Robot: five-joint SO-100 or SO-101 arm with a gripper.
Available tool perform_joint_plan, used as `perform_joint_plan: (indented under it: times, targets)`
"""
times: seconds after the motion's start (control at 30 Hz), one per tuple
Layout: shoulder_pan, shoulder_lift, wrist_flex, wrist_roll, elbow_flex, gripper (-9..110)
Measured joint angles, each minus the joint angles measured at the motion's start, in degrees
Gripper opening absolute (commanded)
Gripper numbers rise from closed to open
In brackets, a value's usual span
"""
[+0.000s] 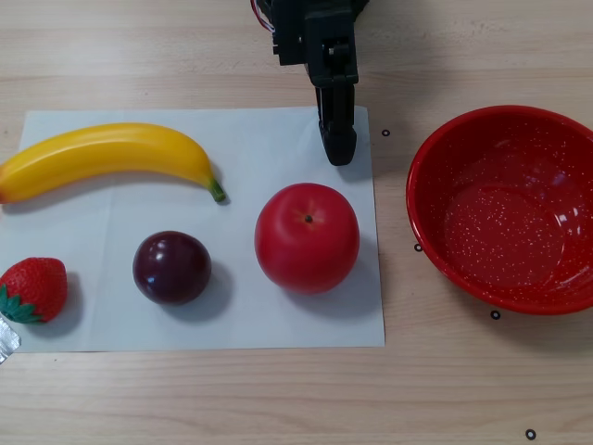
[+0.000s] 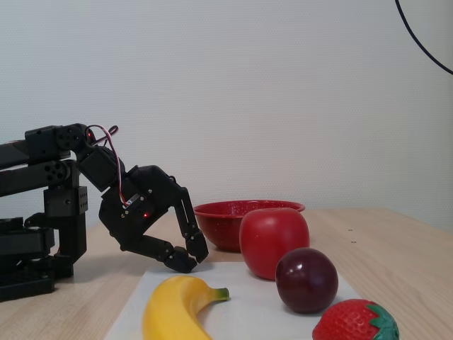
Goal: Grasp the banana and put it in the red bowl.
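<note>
The banana (image 1: 111,158) is long, yellow and curved. It lies on the far left part of a white paper sheet (image 1: 278,320), its green stem tip pointing right. The red bowl (image 1: 428,185) is speckled inside, empty, and stands on the wood to the right of the sheet. My black gripper (image 1: 340,153) hangs over the sheet's top edge, right of the banana and above the apple. Its jaws look shut and hold nothing. In the fixed view the gripper (image 2: 190,258) hovers just above the table behind the banana (image 2: 177,308), with the bowl (image 2: 216,230) beyond it.
A red apple (image 1: 308,237), a dark plum (image 1: 171,267) and a strawberry (image 1: 32,289) lie on the sheet in front of the banana. The arm's base stands at the left of the fixed view. Small black marks dot the wooden table around the bowl.
</note>
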Motion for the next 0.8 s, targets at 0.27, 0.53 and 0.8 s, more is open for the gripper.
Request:
perform_joint_plan:
  times: [0.27,0.53,0.8]
  targets:
    - [0.0,0.0,0.0,0.44,0.0,0]
    - [0.0,0.0,0.0,0.44,0.0,0]
    - [0.0,0.0,4.57,3.78,-0.35,0]
